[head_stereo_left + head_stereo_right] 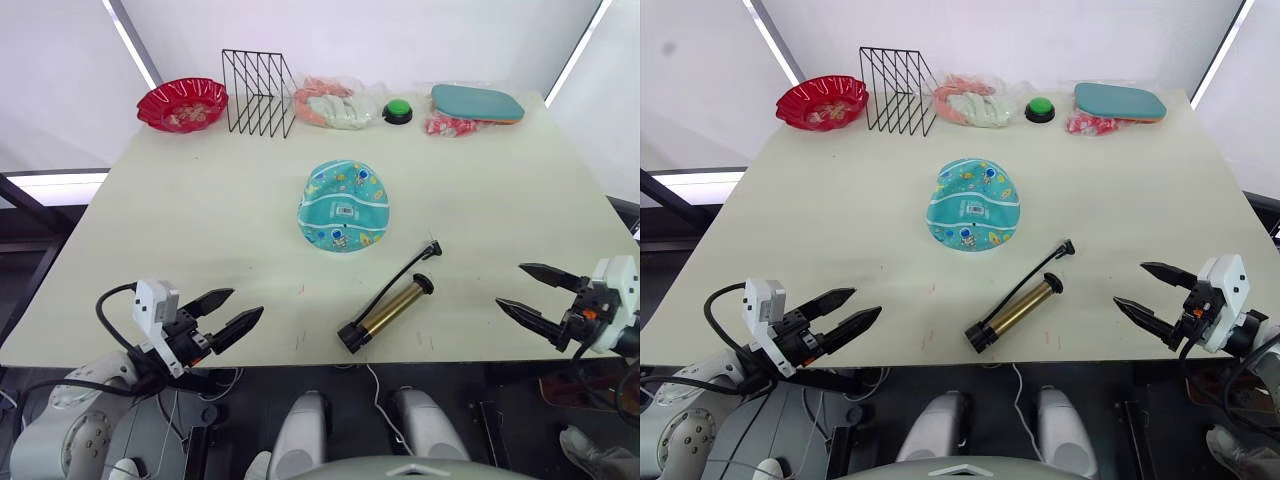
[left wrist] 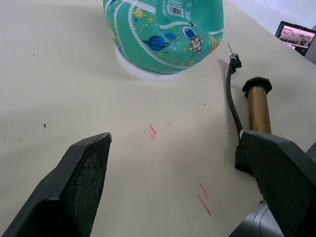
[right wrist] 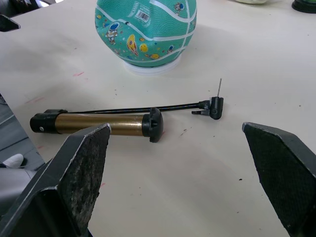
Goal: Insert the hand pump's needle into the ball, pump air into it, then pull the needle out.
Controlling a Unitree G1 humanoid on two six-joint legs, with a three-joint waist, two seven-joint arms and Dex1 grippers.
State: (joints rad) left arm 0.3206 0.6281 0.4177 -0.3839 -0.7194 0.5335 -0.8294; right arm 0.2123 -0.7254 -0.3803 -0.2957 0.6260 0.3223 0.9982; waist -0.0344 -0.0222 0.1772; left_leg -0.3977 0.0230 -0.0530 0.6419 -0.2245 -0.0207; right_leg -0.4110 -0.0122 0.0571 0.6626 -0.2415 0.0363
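1. Nearest the camera at the lower left of the head view, the left gripper point(image 1: 228, 314) hovers over the near table edge with its two black fingers spread apart, holding nothing
2. Right of it, in the lower middle, the hand pump point(image 1: 389, 311), a short bronze-gold metal cylinder with black end caps, lies slantwise on the pale table point(image 1: 200, 220); its thin black hose runs alongside up toward the right
3. At the hose tip a black fitting carries the needle point(image 3: 219, 87), a thin metal pin standing upward, near the ball but apart from it
4. At the lower right the right gripper point(image 1: 525, 291) hangs over the table near its right edge, fingers parted wide and empty
5. In the centre of the frame the teal rubber ball point(image 1: 343, 205) with white seam lines, cartoon prints and a barcode sticker sits on a white ring, well apart from both grippers
6. Along the top, left to right: a red bowl point(image 1: 182, 104), a black wire rack point(image 1: 258, 92), a clear plastic bag point(image 1: 332, 102), a green button point(image 1: 397, 111) and a flat teal oval pad point(image 1: 477, 103)
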